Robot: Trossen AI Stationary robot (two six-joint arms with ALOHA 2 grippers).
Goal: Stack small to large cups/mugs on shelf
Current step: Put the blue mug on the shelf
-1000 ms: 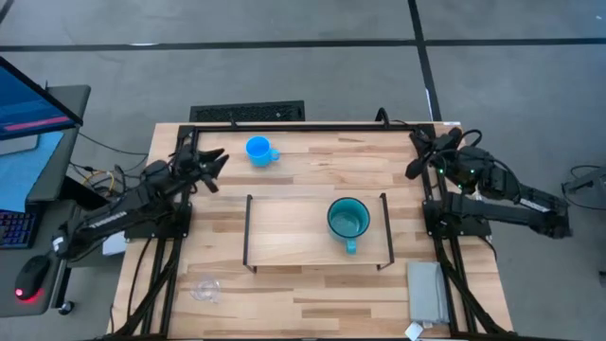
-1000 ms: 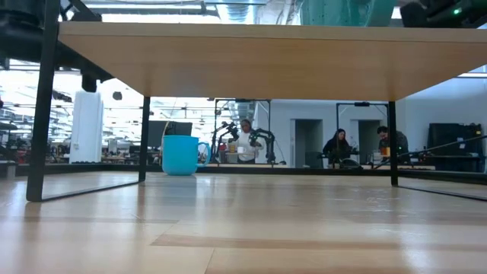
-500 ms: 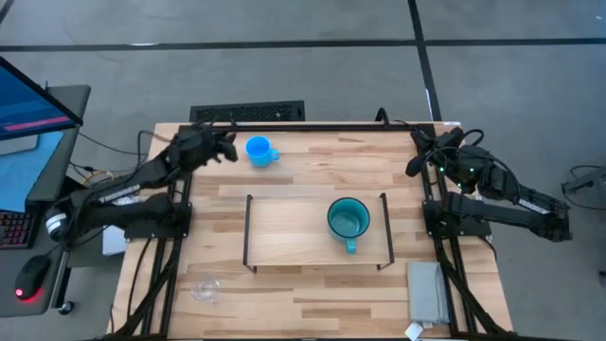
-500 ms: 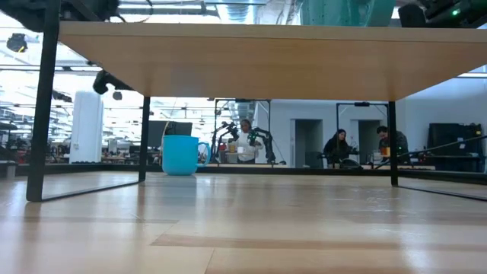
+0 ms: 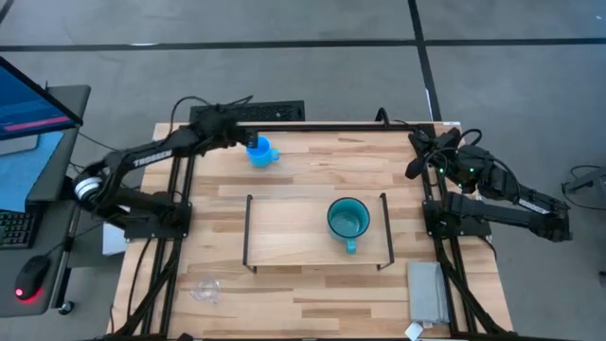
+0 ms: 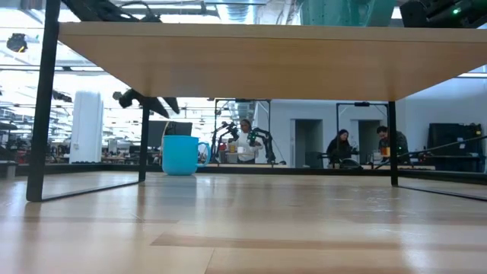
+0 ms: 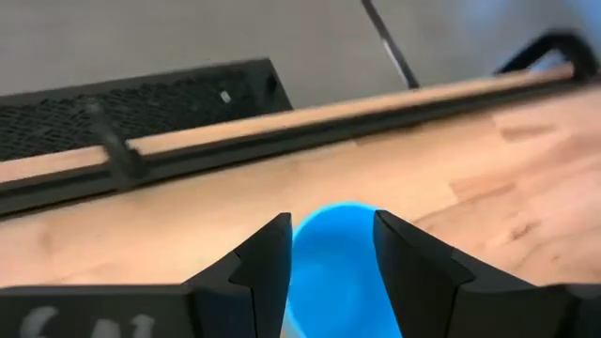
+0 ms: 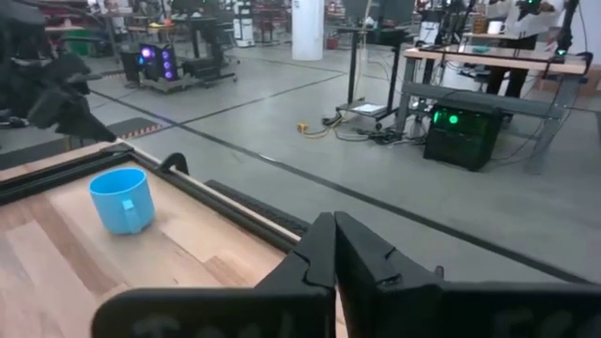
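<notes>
The left end effector (image 5: 244, 142) hangs over the desk's (image 5: 312, 289) far edge, right at the blue mug (image 5: 258, 151). In its wrist view the two dark fingers (image 7: 266, 266) stand apart with the mug's blue rim (image 7: 338, 263) showing between them (whether they touch it cannot be told, and the mug's lower part is cut off there). In the low view the mug (image 6: 181, 155) stands upright on the desk, handle turned toward the right of that view, with the end effector (image 6: 144, 100) just above and partly behind a black upright of the shelf (image 6: 243, 57).

The teal mug (image 5: 347, 221) sits upright on the shelf (image 5: 284, 227), near its right-hand wire frame, handle toward the near edge. In the low view only its base (image 6: 346, 11) peeks over the board. The clear glass cup (image 5: 205, 289) rests on the desk at the near left corner, faint against the wood.

The right end effector (image 5: 417, 152) waits over the far right corner, its fingers (image 8: 324, 253) pressed together with nothing between them.
</notes>
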